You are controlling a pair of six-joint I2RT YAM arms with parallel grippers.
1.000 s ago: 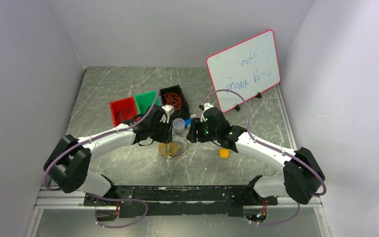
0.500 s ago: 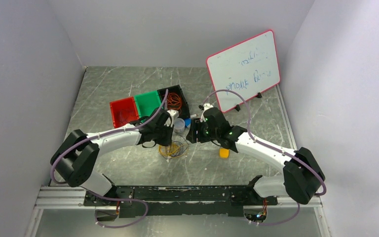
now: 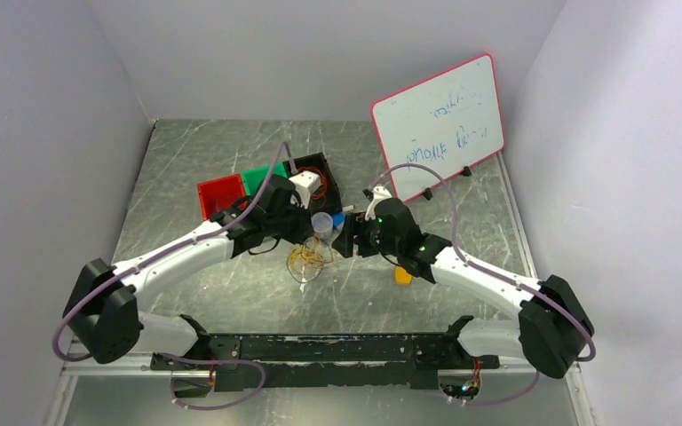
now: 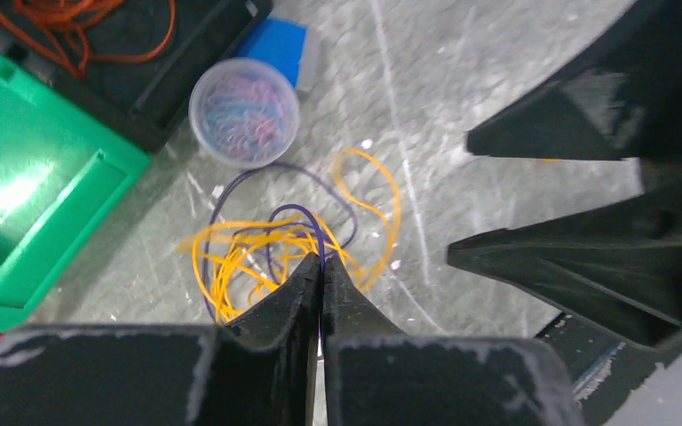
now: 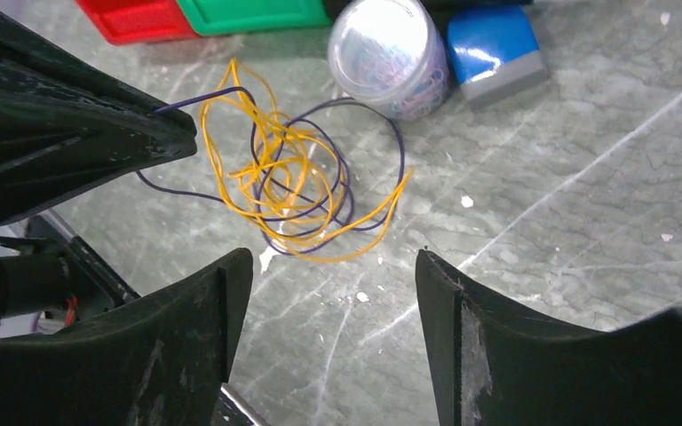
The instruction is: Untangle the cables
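Purple cable (image 4: 295,208) pinched in the closed left jaws. Its loops thread the yellow cable (image 5: 280,173), tangle just near of the clear jar (image 5: 389,55) on the counter (image 5: 568,160). Right jaws wide, empty. Best plan: pin yellow, draw purple slowly left.

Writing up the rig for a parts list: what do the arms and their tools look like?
The left arm and right arm have white links, bulky black joints and a thin mauve hose looping along each. The left tool and right tool each have two black wedge-shaped fingers.
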